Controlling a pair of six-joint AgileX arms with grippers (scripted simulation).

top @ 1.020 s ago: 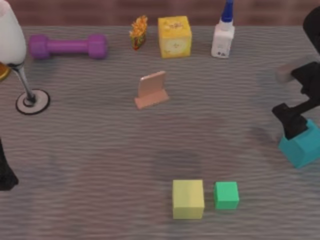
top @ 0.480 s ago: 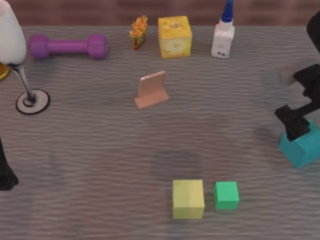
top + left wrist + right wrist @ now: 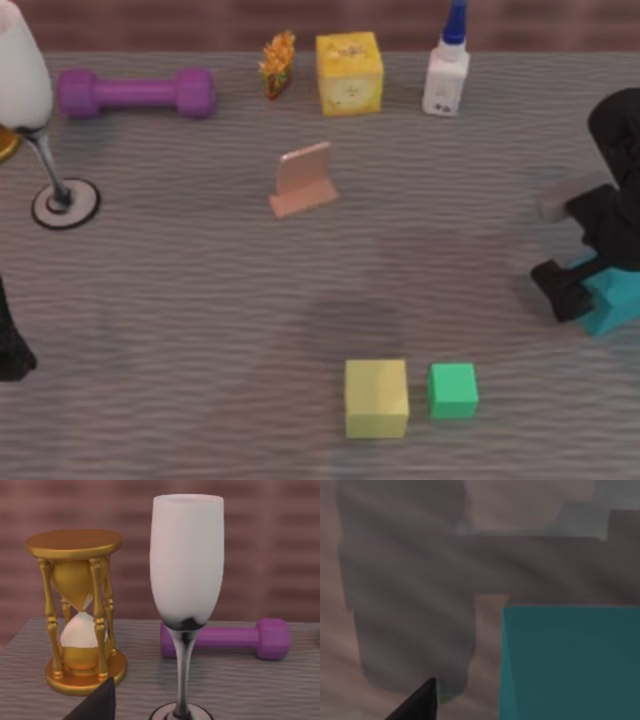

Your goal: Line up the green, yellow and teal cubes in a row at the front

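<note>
The teal cube [image 3: 612, 300] is found at about 3 o'clock on the surface [image 3: 200, 300], near its right edge, and the right tool [image 3: 585, 285] is placed at it; whether the fingers are closed on the cube cannot be told, because the arm hides them in the top view and the right wrist view shows only one dark fingertip beside the teal cube [image 3: 570, 665]. The yellow cube [image 3: 376, 398] and the green cube [image 3: 453, 390] are seen at about 6 o'clock, just beside each other in a row at the front, with the green one on the right. The teal cube is judged to be light, stiff and matte, so it is not expected to slip or to break; it is best taken across two opposite flat sides, near the middle, so that it does not turn between the fingers. No writing is seen on any of the three cubes. On the golden box [image 3: 350, 73] at about 12 o'clock some printed marks are seen, but they cannot be read. The left arm is parked at 9 o'clock, beside the white glass [image 3: 187, 560], and the state of its tool cannot be told.
</note>
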